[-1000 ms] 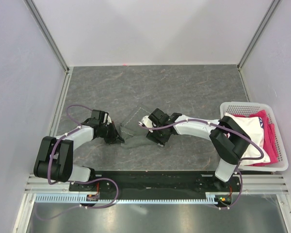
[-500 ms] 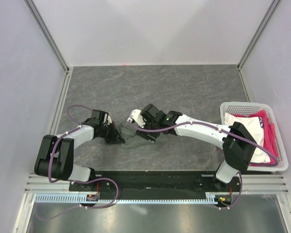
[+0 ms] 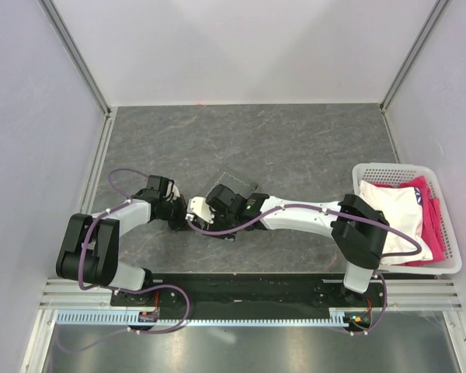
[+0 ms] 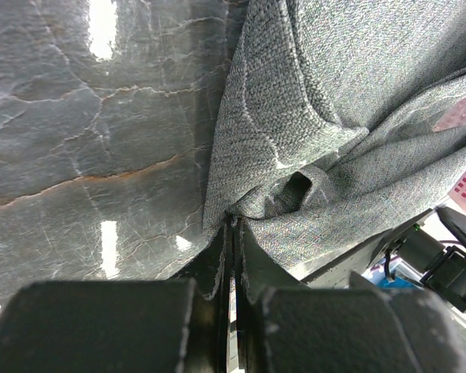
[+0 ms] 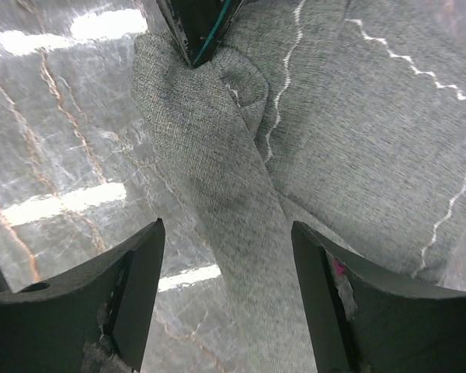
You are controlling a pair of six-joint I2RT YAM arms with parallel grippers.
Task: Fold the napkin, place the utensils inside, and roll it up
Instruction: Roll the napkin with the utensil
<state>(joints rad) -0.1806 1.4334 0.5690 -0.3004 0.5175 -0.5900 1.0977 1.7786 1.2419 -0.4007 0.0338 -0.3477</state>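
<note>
Table [image 3: 295,140]: dark marbled top, beneath the napkin [image 5: 357,116].
Napkin: grey cloth, bunched on the table.
Right gripper [image 5: 227,233]: spread wide, empty, straddling the napkin's ridge.
Left gripper [image 4: 234,233]: clamped on the napkin's edge.
Advice: lower the right gripper, pinch one layer, draw the napkin flat.

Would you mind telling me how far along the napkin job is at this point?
Early. Done: nothing finished; the napkin lies bunched on the table, not neatly folded. In hand: the left gripper is shut on an edge of the cloth, while the right gripper hangs open over a ridge of it. Left: completing the fold, adding the utensils, which no view shows, and rolling.
</note>
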